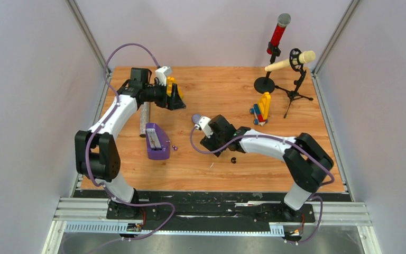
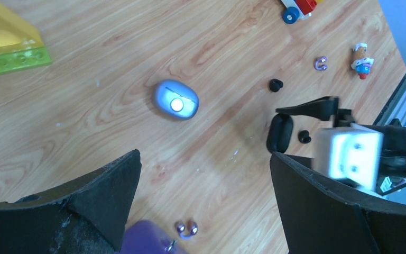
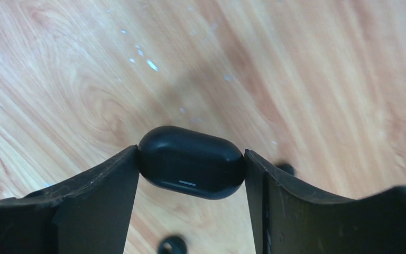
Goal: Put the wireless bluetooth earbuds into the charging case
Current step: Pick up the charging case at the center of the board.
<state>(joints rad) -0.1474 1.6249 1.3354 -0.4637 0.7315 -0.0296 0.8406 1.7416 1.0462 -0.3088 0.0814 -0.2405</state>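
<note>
A black pebble-shaped charging case (image 3: 191, 169) is held closed just above the wooden table. My right gripper (image 3: 191, 151) is shut on it, one fingertip against each end. One black earbud (image 3: 172, 245) lies just before the case and another (image 3: 285, 168) behind the right finger. From the left wrist the same case (image 2: 280, 132) shows with black earbuds (image 2: 276, 84) beside it. A purple pair (image 2: 187, 228) lies by the purple metronome (image 1: 157, 141). A closed blue-grey case (image 2: 176, 100) sits mid-table. My left gripper (image 1: 175, 100) hangs open and empty at the far left.
A silver cylinder (image 1: 144, 119) lies left of the purple metronome. A yellow block (image 1: 172, 87) sits by the left gripper. A yellow toy on wheels (image 1: 263, 108) and two microphone stands (image 1: 275, 53) occupy the far right. A small red-and-blue bottle (image 2: 361, 61) lies near another purple earbud (image 2: 321, 63).
</note>
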